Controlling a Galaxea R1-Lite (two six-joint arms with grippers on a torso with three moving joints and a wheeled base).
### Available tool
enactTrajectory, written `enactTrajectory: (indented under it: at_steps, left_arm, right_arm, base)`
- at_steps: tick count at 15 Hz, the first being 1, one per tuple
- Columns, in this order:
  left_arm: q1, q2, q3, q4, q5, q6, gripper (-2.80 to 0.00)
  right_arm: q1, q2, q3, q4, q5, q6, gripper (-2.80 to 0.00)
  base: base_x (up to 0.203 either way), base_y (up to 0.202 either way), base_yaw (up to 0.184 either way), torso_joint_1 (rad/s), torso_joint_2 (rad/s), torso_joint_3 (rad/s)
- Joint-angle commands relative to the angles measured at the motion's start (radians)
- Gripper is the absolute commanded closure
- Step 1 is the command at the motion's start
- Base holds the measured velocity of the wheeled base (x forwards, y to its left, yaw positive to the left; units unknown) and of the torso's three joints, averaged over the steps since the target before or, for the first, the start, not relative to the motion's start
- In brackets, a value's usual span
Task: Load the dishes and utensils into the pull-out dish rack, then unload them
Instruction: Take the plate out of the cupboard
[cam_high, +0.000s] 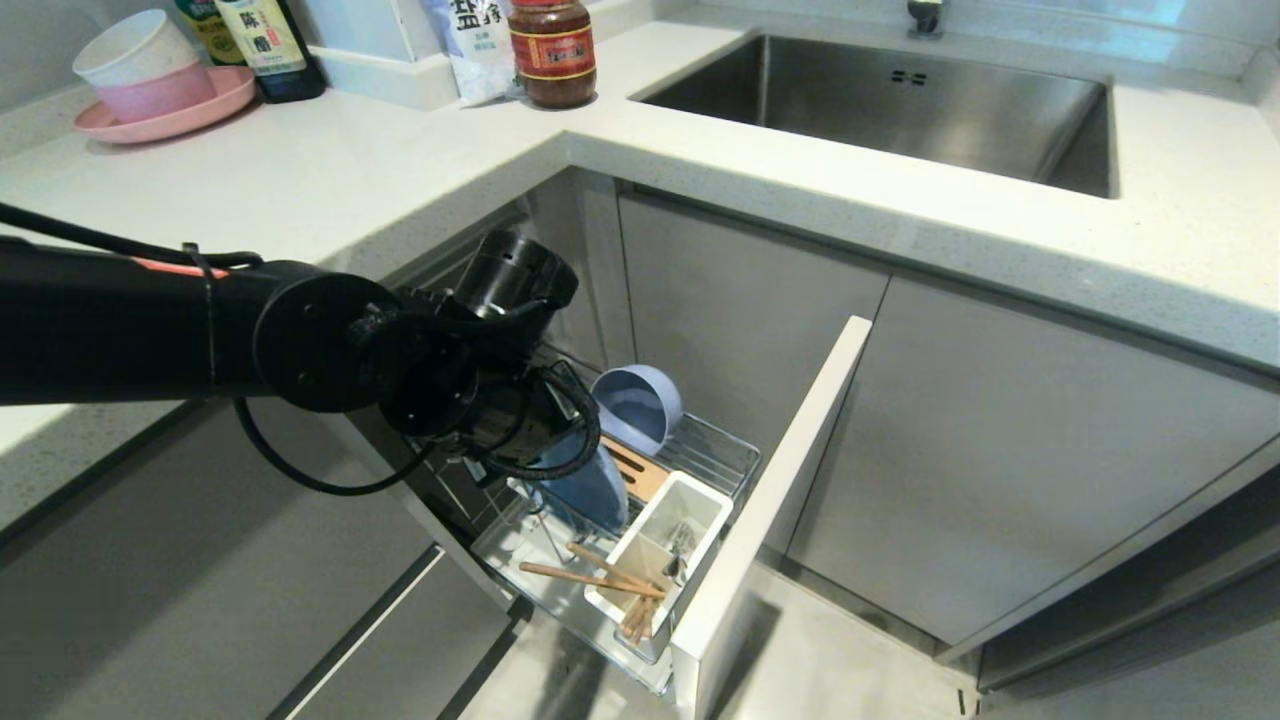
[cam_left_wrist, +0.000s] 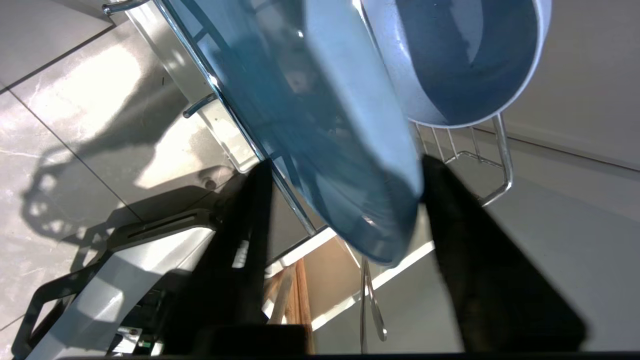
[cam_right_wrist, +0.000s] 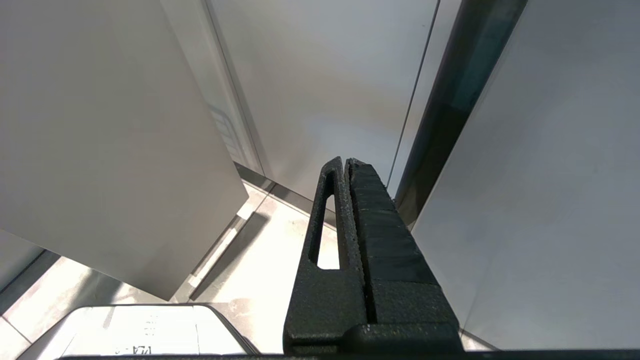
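The pull-out dish rack (cam_high: 715, 455) stands drawn out under the counter, its pale front panel (cam_high: 770, 490) toward me. The light-blue plate (cam_high: 595, 490) stands on edge in it, with the blue-grey bowl (cam_high: 635, 400) tipped behind. Wooden chopsticks (cam_high: 590, 575) lean out of the white utensil cup (cam_high: 665, 540), where silver utensils (cam_high: 682, 542) also stand. My left gripper (cam_left_wrist: 345, 165) straddles the plate (cam_left_wrist: 320, 125): one finger (cam_left_wrist: 440, 200) touches its rim, the other (cam_left_wrist: 255, 210) stands apart beside a rack wire. The bowl (cam_left_wrist: 465, 55) lies beyond. My right gripper (cam_right_wrist: 346, 161) hangs shut and empty by the cabinet doors.
A white countertop (cam_high: 350, 160) wraps the corner, with a steel sink (cam_high: 900, 100) on the right. A pink plate with stacked bowls (cam_high: 150, 90), bottles (cam_high: 265, 45) and a jar (cam_high: 552, 50) stand at the back. Grey cabinet doors (cam_high: 1000, 440) flank the rack.
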Motion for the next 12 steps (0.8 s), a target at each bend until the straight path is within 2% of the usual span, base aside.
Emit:
enactTrajectory:
  at_steps: [1, 7, 12]
  left_arm:
    - [-0.001, -0.009, 0.000, 0.002, 0.002, -0.005, 0.00]
    - [-0.004, -0.023, 0.002, 0.002, 0.001, -0.005, 0.00]
    - [-0.028, -0.094, 0.003, 0.002, 0.001, -0.009, 0.00]
  right_arm:
    - [0.000, -0.004, 0.002, 0.000, 0.000, 0.001, 0.00]
    - [0.000, -0.004, 0.002, 0.000, 0.000, -0.018, 0.00]
    - [0.000, -0.004, 0.002, 0.000, 0.000, 0.000, 0.00]
  base:
    - [0.000, 0.000, 0.000, 0.000, 0.00, 0.000]
    - [0.000, 0.000, 0.000, 0.000, 0.00, 0.000]
    - [0.000, 0.000, 0.000, 0.000, 0.00, 0.000]
